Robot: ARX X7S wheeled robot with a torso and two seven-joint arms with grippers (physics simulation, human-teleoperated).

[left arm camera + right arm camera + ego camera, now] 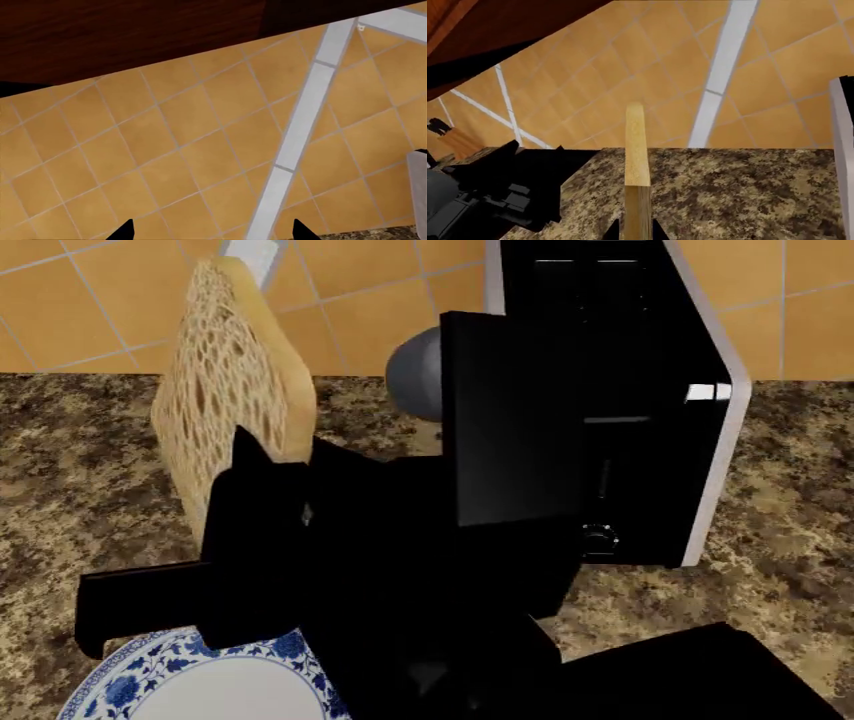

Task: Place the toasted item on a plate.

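We see the right gripper [636,229] closed on the toast [234,395], its two fingertips pinching the slice edge-on from both sides. The toast stands upright, lifted above the speckled worktop [80,460], just beside the black toaster [627,390] and above the plate [147,670], which sits at the worktop's near edge with its blue floral rim showing. The left gripper [212,231] shows two fingertips spread apart with nothing between them, facing the orange tiled wall [167,145].
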